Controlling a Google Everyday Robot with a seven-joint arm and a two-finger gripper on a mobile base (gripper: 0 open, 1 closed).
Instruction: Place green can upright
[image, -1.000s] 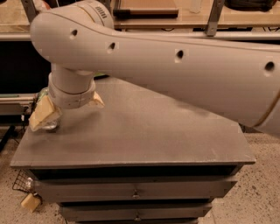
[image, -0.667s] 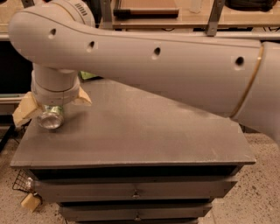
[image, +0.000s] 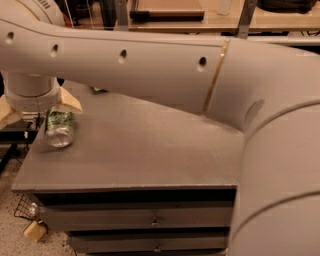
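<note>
The green can (image: 60, 127), green and white print with a silver end facing the camera, is at the left edge of the grey cabinet top (image: 145, 150). It is tilted, not upright. My gripper (image: 37, 111) is right above and slightly left of the can, under the thick white wrist. The right cream gripper part is right over the can's upper end, the left one well off to the left. The can rests on the top and is not held in the gripper. My big grey-white arm (image: 165, 65) crosses the whole view from the right.
The cabinet has drawers (image: 150, 220) in its front. A small green scrap (image: 98, 90) peeks out under the arm at the back. A wire basket (image: 22, 207) and speckled floor are at the lower left. Shelves stand behind.
The arm and wrist have swung to the left. The can has stayed near the left edge of the top, shifting only slightly.
</note>
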